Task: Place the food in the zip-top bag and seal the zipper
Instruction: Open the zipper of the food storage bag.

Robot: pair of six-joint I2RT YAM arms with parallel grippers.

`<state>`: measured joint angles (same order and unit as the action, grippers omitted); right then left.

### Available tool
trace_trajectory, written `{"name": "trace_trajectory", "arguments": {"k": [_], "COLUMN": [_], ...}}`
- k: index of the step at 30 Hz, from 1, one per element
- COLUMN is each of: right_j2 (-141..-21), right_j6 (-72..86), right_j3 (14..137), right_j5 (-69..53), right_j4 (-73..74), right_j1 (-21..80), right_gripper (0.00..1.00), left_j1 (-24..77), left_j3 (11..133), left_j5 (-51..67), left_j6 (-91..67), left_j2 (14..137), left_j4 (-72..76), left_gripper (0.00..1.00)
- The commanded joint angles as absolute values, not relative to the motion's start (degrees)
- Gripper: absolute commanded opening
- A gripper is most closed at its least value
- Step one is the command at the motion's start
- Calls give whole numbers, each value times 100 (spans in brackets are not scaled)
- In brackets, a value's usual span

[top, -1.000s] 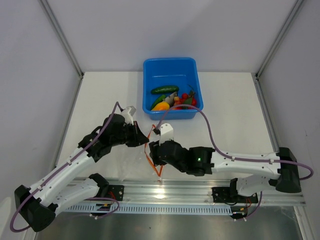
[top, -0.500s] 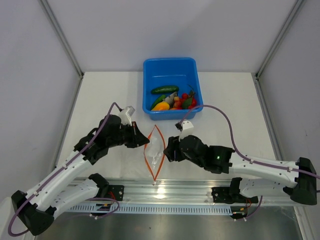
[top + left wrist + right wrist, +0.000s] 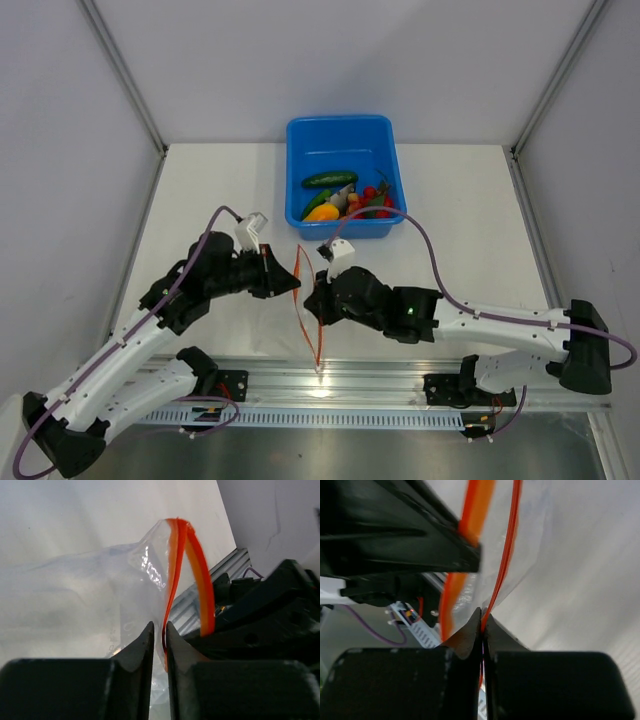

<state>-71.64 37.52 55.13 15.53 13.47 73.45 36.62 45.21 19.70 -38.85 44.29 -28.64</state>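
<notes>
The clear zip-top bag [image 3: 309, 318] hangs between my two grippers in front of the arms' bases. Its orange-red zipper [image 3: 300, 272] shows from above as a narrow open loop. My left gripper [image 3: 289, 281] has one lip of the mouth between its fingers. In the left wrist view these jaws [image 3: 159, 626] stand a narrow gap apart, and the zipper [image 3: 175, 555] runs loose along the right finger. My right gripper [image 3: 311, 303] is shut on the other lip, the zipper [image 3: 508, 555] pinched at its tips [image 3: 481, 612]. The food [image 3: 347, 198] lies in the blue tub.
The blue tub [image 3: 340, 133] stands at the back middle of the white table, just beyond the bag. A metal rail [image 3: 330, 385] runs along the near edge under the arms. Grey walls close in the left and right sides.
The right gripper has moved left onto the bag's lip and shut on it. The left jaws have parted slightly. The bag's mouth has narrowed from a wide diamond to a narrow loop.
</notes>
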Motion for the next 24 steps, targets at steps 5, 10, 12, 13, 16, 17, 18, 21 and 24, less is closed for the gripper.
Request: {"name": "trace_trajectory", "arguments": {"k": [5, 10, 12, 13, 16, 17, 18, 21, 24], "right_j2": [-7506, -7655, -7655, -7664, -7647, -7646, -7629, -7559, -7480], "right_j6": [4157, 4456, 4482, 4491, 4518, 4526, 4605, 4859, 4975], "right_j3": [6565, 6776, 6820, 6820, 6855, 6864, 6873, 6786, 6584], "right_j5": [2434, 2707, 2768, 2803, 2865, 2917, 2979, 3330, 3524], "right_j4": [1810, 2030, 2065, 2083, 2162, 2336, 2486, 3127, 3638], "right_j1": [7725, 7796, 7848, 7857, 7901, 7910, 7901, 7788, 7551], "right_gripper": [0, 0, 0, 0, 0, 0, 0, 0, 0], "left_j1": [3709, 3718, 3709, 3718, 3709, 3709, 3709, 3709, 3709], "left_j3": [4377, 4210, 4219, 4280, 4297, 4315, 4402, 4649, 5000], "left_j5": [1986, 1951, 1855, 1820, 1627, 1548, 1460, 1021, 529], "left_j6": [-3727, -3683, -3639, -3621, -3586, -3586, -3577, -3577, -3586], "left_j2": [4096, 3964, 3973, 3981, 3990, 3999, 3982, 3850, 3683], "left_j4": [-2804, -2821, -2900, -2961, -3102, -3190, -3269, -3629, -4059], "left_gripper": [38, 49, 43, 36, 8, 1, 0, 1, 1]}}
